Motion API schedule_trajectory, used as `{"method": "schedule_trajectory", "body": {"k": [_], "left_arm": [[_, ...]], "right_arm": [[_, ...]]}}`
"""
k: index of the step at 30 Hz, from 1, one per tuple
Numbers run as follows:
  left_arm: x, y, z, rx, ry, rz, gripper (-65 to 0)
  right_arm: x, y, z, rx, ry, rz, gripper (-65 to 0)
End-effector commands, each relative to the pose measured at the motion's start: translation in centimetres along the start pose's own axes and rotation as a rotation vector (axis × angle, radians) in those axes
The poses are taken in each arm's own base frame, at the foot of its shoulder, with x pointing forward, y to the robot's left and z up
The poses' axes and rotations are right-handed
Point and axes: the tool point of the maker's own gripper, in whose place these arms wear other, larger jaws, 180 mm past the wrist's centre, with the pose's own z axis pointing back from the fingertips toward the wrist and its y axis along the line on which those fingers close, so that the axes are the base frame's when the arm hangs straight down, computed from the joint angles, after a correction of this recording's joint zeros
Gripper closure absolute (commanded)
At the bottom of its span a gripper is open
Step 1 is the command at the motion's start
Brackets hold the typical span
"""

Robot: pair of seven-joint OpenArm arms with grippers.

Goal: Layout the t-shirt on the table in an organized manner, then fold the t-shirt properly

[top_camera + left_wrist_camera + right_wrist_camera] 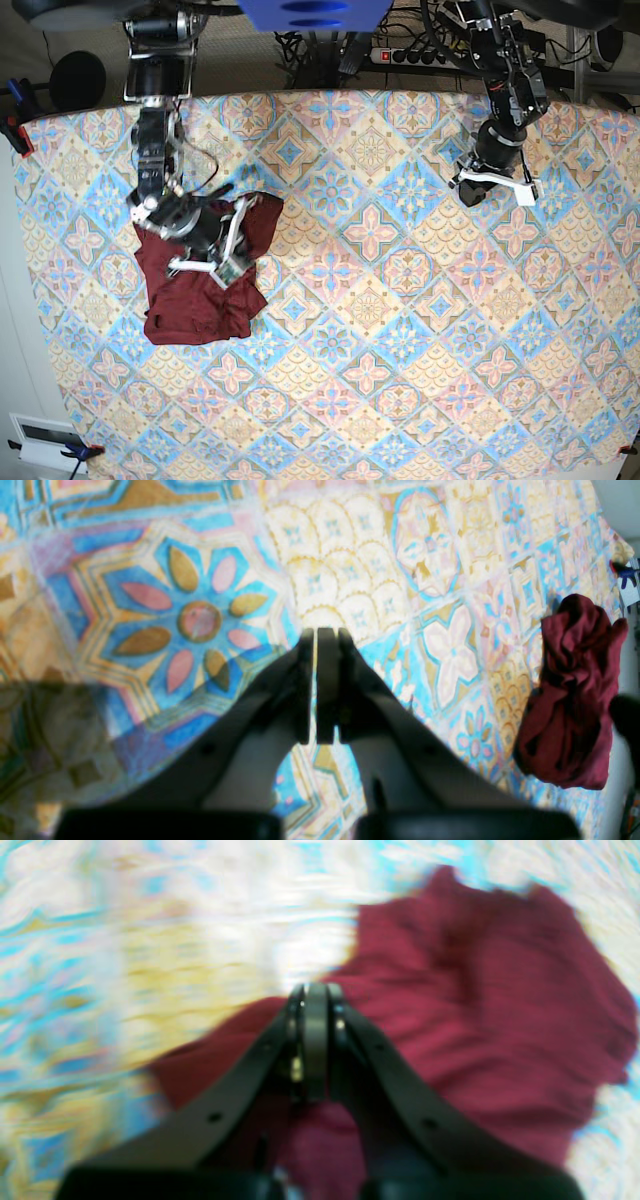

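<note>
The table [400,330] spreads wide under its cloth of blue, pink and cream diamond tiles. The t-shirt [200,285] — dark maroon, crumpled in a heap — lies on the table near its left edge in the base view. The right gripper [312,1000] hangs over the t-shirt, jaws pressed together on nothing. The left gripper [320,640], well apart from the t-shirt, is likewise closed and empty above bare cloth
</note>
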Motion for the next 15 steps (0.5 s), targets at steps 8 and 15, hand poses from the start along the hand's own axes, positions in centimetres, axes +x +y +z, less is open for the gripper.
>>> {"method": "schedule_trajectory", "body": {"k": [8,15], "left_arm": [[1.1,-0.7,0.1,-0.026,-0.033,-0.012,-0.4],[1.0,-0.7,0.2,-0.025,-0.031,-0.010,-0.4]], "right_arm": [[-1.2,4.9,-0.5,0.110,0.009,0.010,-0.1],[-6.7,5.7,-2.3,0.155,0.099,-0.123,-0.1]]}}
